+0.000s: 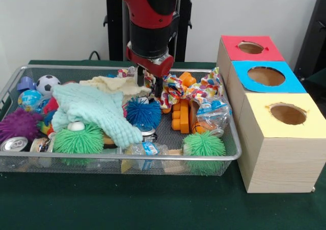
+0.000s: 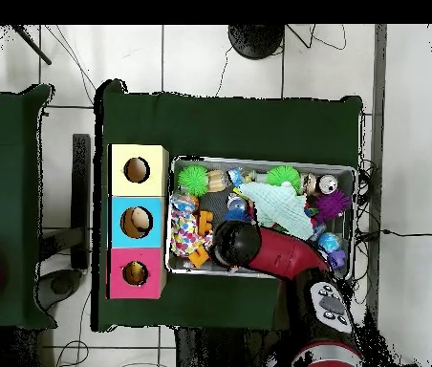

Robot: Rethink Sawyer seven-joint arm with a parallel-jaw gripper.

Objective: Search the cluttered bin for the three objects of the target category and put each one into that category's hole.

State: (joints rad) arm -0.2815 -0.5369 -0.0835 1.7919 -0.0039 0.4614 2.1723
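Note:
The cluttered bin (image 1: 117, 157), a wide silver wire-mesh tray, lies in the middle of the green table; it also shows in the overhead view (image 2: 258, 160). It holds two green spiky balls (image 1: 79, 138) (image 1: 204, 144), a blue spiky ball (image 1: 143, 112), a purple spiky ball (image 1: 19, 124), a mint cloth (image 1: 91, 110), an orange toy (image 1: 181, 115) and a plastic bottle (image 1: 211, 113). My gripper (image 1: 148, 82) hangs over the bin's far middle, open and empty, its tips just above a cream cloth (image 1: 114, 84) and a dotted fabric (image 1: 175, 90). In the overhead view the arm (image 2: 258, 247) hides the gripper.
Three wooden boxes with round holes stand in a row at the bin's right: red top (image 1: 234, 49), blue top (image 1: 244, 82), yellow top (image 1: 265, 123). A can (image 1: 14, 144), a soccer ball (image 1: 47, 83) and a globe ball (image 1: 29, 98) lie at the bin's left end.

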